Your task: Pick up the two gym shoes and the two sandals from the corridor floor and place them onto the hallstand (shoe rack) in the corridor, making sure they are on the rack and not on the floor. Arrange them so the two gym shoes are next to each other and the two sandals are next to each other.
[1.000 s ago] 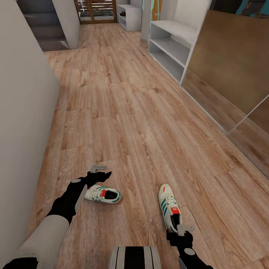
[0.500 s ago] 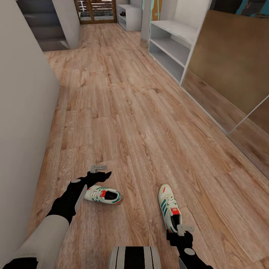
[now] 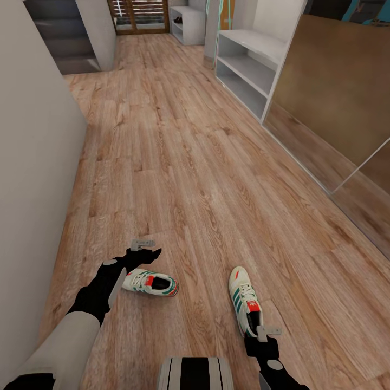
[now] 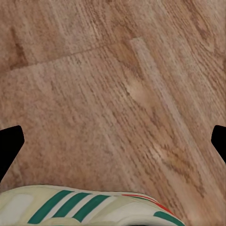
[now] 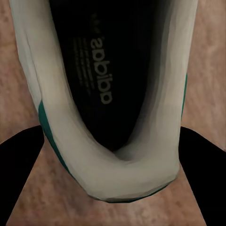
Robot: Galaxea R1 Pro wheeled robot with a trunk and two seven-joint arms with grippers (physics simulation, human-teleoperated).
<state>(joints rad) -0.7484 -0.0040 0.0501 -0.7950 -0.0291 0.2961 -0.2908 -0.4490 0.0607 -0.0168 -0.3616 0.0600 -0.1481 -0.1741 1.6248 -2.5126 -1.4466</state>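
Two cream-white gym shoes with green stripes lie on the corridor floor [image 3: 179, 179]. The left one [image 3: 150, 283] stands on its sole, turned sideways, just below my left gripper [image 3: 153, 253]. In the left wrist view that gripper [image 4: 113, 141] is open wide over bare planks, with the shoe's striped side [image 4: 84, 209] at the frame edge. The right shoe [image 3: 244, 299] points away from me. My right gripper [image 3: 254, 339] is at its heel. In the right wrist view the fingers [image 5: 28, 174] press on both sides of the heel [image 5: 117, 174]. The hallstand [image 3: 250, 67] stands far ahead on the right. The sandals are out of view.
A pale wall [image 3: 32, 162] runs close along my left. Brown sliding panels [image 3: 336, 92] line the right side. A second pale unit [image 3: 187, 24] with small dark items stands at the far end by a wooden door [image 3: 138, 15].
The right gym shoe's toe has shifted very slightly to the left. Both arms are almost where they were.
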